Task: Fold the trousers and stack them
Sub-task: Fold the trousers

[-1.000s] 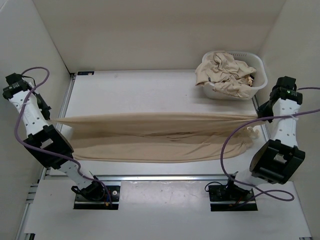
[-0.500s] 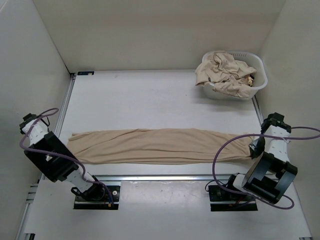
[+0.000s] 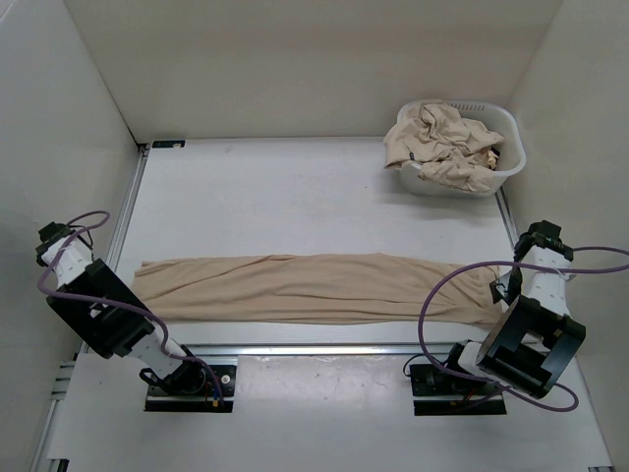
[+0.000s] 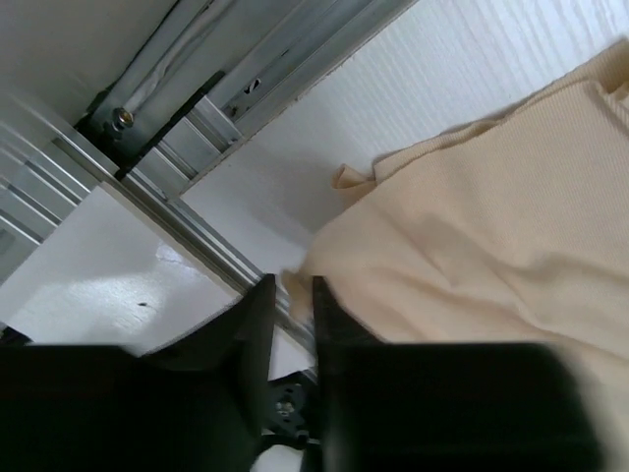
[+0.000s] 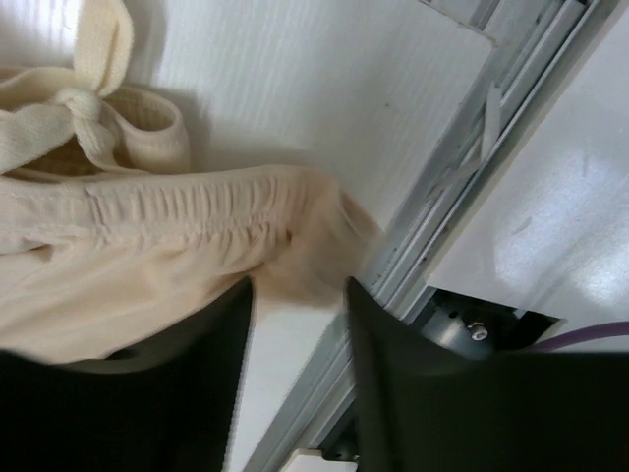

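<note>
One pair of beige trousers (image 3: 314, 287) lies flat in a long band across the near part of the table. Its leg end (image 4: 472, 197) is at the left and its gathered waistband (image 5: 167, 211) with a tied drawstring (image 5: 88, 59) is at the right. My left gripper (image 4: 292, 285) is low at the left end, its jaws a little apart with a blurred corner of fabric at the tips. My right gripper (image 5: 298, 285) is open at the waistband end, with blurred fabric at the mouth of the gap. In the top view both grippers are tucked under their arms.
A white laundry basket (image 3: 511, 157) at the far right holds more crumpled beige trousers (image 3: 437, 143). Metal rails (image 4: 206, 88) run along the table's left and right (image 5: 462, 167) edges, close to each gripper. White walls enclose the table on three sides.
A second ago the trousers hung stretched between both raised grippers. Both arms have come down and toward the near edge, and the trousers now lie on the table. Little has moved in the last half second.
</note>
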Motion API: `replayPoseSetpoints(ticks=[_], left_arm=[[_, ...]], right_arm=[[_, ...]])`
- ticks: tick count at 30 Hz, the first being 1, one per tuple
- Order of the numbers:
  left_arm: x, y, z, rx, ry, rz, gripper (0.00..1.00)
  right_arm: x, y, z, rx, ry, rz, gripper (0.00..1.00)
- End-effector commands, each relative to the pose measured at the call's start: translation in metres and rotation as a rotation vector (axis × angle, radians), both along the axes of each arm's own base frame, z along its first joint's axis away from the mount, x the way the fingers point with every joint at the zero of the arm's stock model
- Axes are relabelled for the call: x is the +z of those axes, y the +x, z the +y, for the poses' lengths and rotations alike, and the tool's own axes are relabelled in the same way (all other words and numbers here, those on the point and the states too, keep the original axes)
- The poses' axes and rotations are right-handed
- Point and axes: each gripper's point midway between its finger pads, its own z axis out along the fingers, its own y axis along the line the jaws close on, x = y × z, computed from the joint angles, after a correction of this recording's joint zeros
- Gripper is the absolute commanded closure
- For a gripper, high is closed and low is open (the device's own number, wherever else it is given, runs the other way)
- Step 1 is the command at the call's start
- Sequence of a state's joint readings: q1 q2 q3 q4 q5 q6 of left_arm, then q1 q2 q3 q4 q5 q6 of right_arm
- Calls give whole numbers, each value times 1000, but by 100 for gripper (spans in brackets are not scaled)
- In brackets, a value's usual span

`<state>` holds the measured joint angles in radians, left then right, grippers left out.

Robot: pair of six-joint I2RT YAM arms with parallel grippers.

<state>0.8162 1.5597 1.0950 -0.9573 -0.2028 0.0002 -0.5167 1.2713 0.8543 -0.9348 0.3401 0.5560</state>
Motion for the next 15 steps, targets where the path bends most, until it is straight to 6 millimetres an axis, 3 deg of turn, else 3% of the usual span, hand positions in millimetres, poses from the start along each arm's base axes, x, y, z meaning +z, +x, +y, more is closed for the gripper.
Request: replayPoseSetpoints(ticks=[1, 2, 4, 6, 8, 15], left_arm=[[7, -1, 6, 10, 42, -15, 63], [4, -3, 4, 10, 35, -8, 48], [2, -7, 0, 10, 29, -3, 40], [7, -3, 1, 8, 36, -24, 39], [15, -1, 1, 5, 35, -39, 38], [44, 24, -14, -71, 1, -96, 36]], right_arm=[[-2, 10, -1, 39, 4, -50, 46], [0, 18, 6, 60, 44, -94, 37], [4, 26, 11, 81, 57, -158, 29], [6, 31, 19, 96, 86, -210, 25], [-4, 25, 25, 88, 104, -202, 21], [-31, 38, 14, 74, 81, -135, 16]])
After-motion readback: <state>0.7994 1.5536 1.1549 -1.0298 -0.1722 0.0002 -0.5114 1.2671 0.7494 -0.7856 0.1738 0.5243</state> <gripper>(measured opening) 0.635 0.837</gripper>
